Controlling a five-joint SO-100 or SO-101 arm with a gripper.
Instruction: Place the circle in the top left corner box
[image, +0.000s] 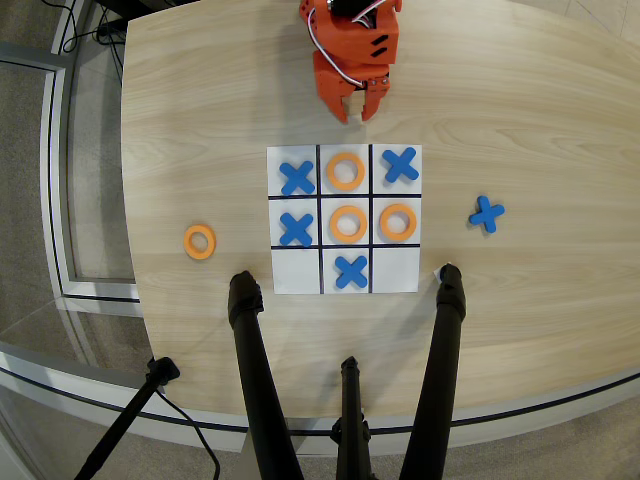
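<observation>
Along the bottom of the overhead view, black tripod legs (262, 385) are splaying over the wooden table (540, 120). Just above them the paper grid (345, 219) is lying at centre frame, its lower-right cell, the top left corner box (396, 270), sitting blank. The circle (200, 241) is resting at mid-left, well apart from the grid. At top centre the orange gripper (356, 106) is hovering with nothing between its nearly closed fingers.
</observation>
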